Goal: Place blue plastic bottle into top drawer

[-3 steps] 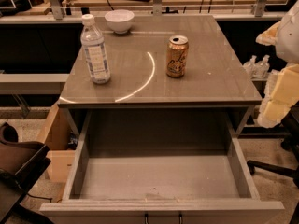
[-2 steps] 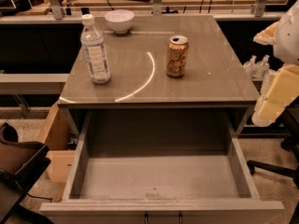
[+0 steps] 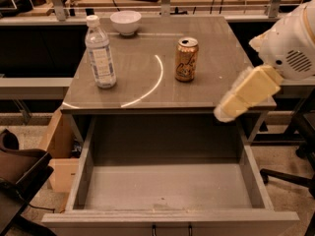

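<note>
Grey tabletop (image 3: 216, 48) fills the upper middle of my single camera view, with cluttered benches behind it and a pale curved streak of reflected light across its surface.

The blue plastic bottle (image 3: 100, 53) stands upright near the table's left edge, white cap on, nothing touching it. A white bowl (image 3: 125, 22) sits just behind it toward the back edge. A gold soda can (image 3: 186, 59) stands upright right of centre, well apart from the bottle.

Below the tabletop, the top drawer (image 3: 167, 186) is pulled fully out toward me, showing its grey floor and low side walls.

My gripper (image 3: 226, 111) hangs at the right, over the table's front right corner and the drawer's right wall, angled down to the left. It is cream-coloured, extends from the white arm housing (image 3: 290, 43), and holds nothing I can see; I cannot tell whether it is wide or narrow. It is well apart from the bottle.

A cardboard box (image 3: 56, 146) sits on the floor left of the drawer.
</note>
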Robot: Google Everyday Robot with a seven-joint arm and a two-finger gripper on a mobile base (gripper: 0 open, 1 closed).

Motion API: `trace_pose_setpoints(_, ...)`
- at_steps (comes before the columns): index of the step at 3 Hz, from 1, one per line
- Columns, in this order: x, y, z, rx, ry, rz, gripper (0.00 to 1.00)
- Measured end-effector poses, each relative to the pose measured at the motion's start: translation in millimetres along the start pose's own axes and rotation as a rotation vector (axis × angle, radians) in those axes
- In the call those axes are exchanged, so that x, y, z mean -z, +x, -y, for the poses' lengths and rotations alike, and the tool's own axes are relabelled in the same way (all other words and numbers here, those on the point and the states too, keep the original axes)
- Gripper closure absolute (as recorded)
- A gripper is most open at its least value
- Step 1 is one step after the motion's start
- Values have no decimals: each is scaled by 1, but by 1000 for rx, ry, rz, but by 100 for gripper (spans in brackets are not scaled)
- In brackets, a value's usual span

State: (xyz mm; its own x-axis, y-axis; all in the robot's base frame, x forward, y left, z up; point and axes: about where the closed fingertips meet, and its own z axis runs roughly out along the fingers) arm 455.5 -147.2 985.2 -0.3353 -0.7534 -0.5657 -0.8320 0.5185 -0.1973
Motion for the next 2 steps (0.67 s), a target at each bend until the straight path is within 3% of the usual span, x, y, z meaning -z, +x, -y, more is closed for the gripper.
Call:
trace_pose_setpoints(1, -13, -16, -5, -160, -1, 178, 0)
trace_pose_setpoints(2, -31, -37, -9, -257, -7, 345, 0)
